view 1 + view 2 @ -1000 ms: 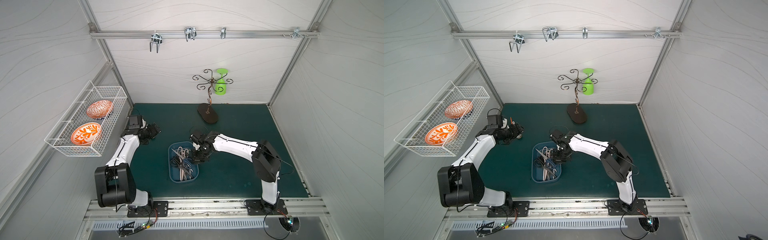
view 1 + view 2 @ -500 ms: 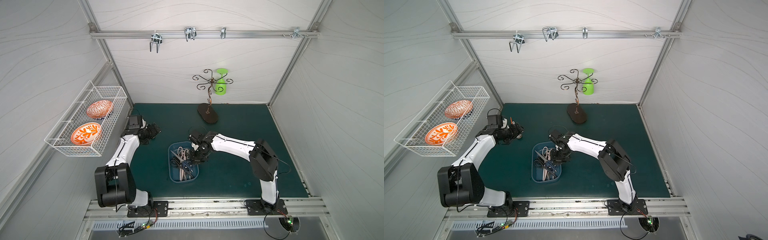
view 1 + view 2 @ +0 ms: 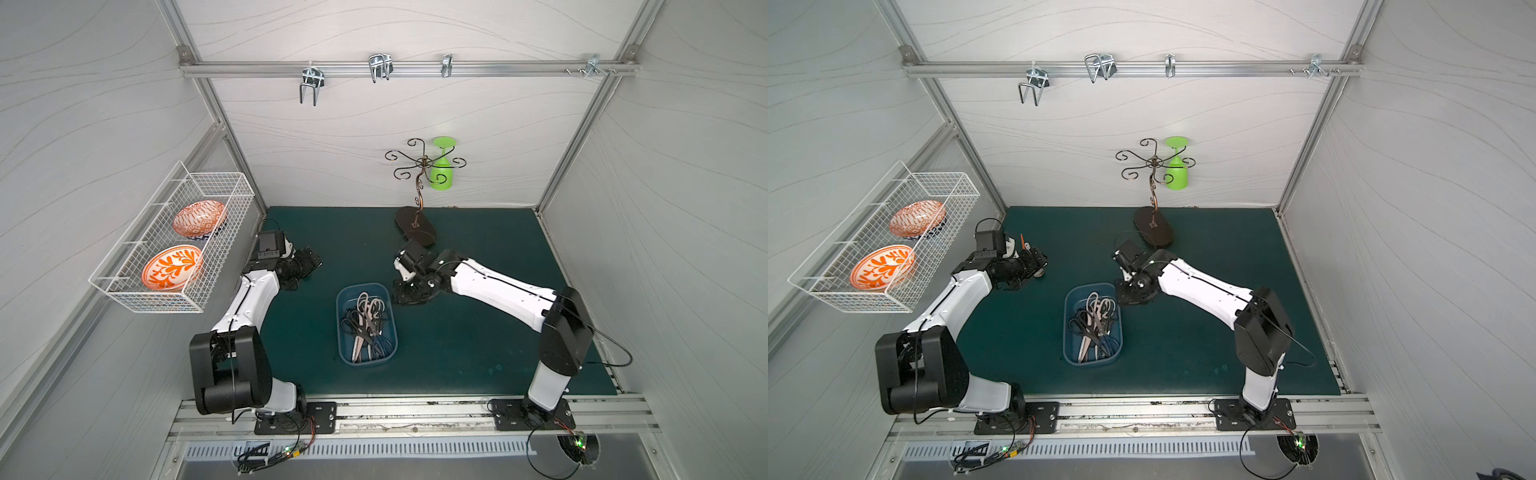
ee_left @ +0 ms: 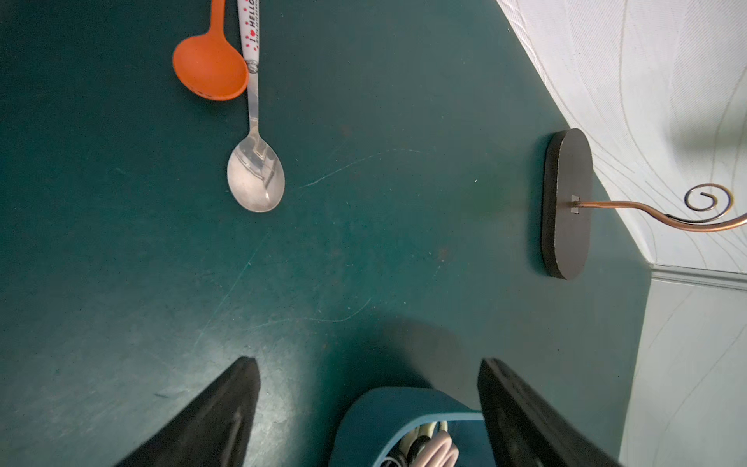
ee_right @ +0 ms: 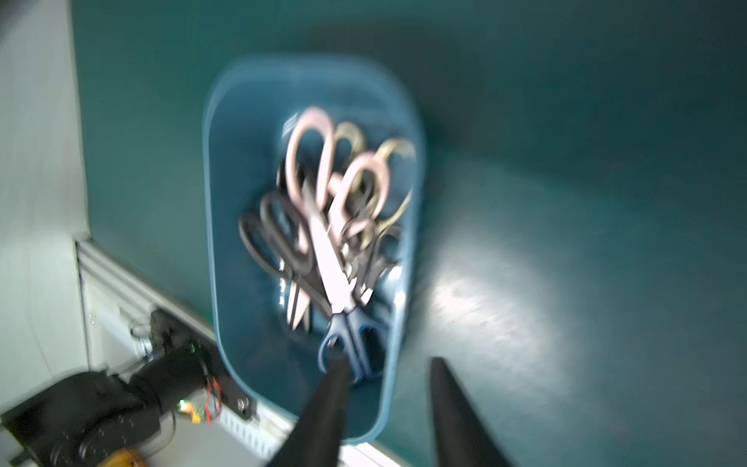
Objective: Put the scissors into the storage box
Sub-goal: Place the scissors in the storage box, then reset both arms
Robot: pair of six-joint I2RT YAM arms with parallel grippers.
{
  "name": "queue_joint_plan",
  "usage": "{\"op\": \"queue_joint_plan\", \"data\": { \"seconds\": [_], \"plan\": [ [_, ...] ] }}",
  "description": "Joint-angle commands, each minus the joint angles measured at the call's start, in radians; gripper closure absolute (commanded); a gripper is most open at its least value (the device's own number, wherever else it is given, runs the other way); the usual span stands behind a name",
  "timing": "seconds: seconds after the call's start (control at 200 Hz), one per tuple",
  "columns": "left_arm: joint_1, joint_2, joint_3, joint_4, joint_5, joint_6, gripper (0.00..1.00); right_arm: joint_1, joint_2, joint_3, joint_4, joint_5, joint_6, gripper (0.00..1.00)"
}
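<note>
Scissors [image 3: 365, 322] are all inside the storage box [image 3: 341, 340], piled up, none loose on the table [image 3: 478, 345]. Box sits mid-table, and in both top views its long axis runs from back wall to front rail. The pile lies roughly along that axis. Pink-handled shears [image 5: 313, 115] and cream-handled shears [image 5: 398, 147] have handles at the back-wall end, blades pointing toward the rail. Black-handled pairs [image 3: 351, 323] are skewed a bit, handles on the left-arm side of the box. Blue-handled pair [image 5: 349, 327] is flipped, handles at the rail end. Right wrist view is motion-blurred, so can't count the pairs. Right tool [image 3: 409, 291] is just beside the box's back corner on the right-arm side. Its fingers [image 5: 323, 404] are spread with nothing between them. Left tool [image 4: 366, 360] has its fingers wide apart and empty, low over bare table, well off the box toward the left wall. In the left wrist view an orange spoon [image 4: 210, 68] and a steel spoon [image 4: 256, 178] with a white printed handle lie side by side, touching. The hook stand's dark oval base [image 4: 566, 202] is by the back wall.
</note>
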Motion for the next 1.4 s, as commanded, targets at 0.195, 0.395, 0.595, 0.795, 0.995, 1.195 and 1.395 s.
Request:
{"op": "queue_joint_plan", "data": {
  "seconds": [0.195, 0.395, 0.595, 0.795, 0.995, 1.195, 1.395],
  "plan": [
    [0.003, -0.090, -0.076, 0.123, -0.268, 0.108, 0.05, -0.530, -0.259, -0.363, 0.327, 0.214, -0.394, 0.29],
    [0.002, -0.109, -0.219, 0.352, -0.392, 0.180, 0.01, -0.793, -0.243, -0.558, 0.559, 0.152, -0.455, 0.28],
    [0.000, -0.093, -0.385, 0.702, -0.372, 0.268, 0.00, -0.832, -0.256, -0.802, 1.042, 0.054, -0.518, 0.27],
    [-0.038, 0.009, -0.458, 0.921, -0.359, 0.358, 0.03, -0.817, -0.206, -0.913, 1.289, -0.022, -0.546, 0.25],
    [-0.176, 0.100, -0.612, 1.288, -0.492, 0.481, 0.01, -0.797, -0.165, -1.009, 1.478, -0.034, -0.580, 0.09],
    [-0.183, 0.124, -0.611, 1.310, -0.515, 0.480, 0.01, -0.800, -0.152, -1.016, 1.500, -0.066, -0.590, 0.01],
    [-0.181, 0.116, -0.610, 1.297, -0.511, 0.477, 0.01, -0.798, -0.158, -1.019, 1.502, -0.064, -0.591, 0.01]
  ]
}}
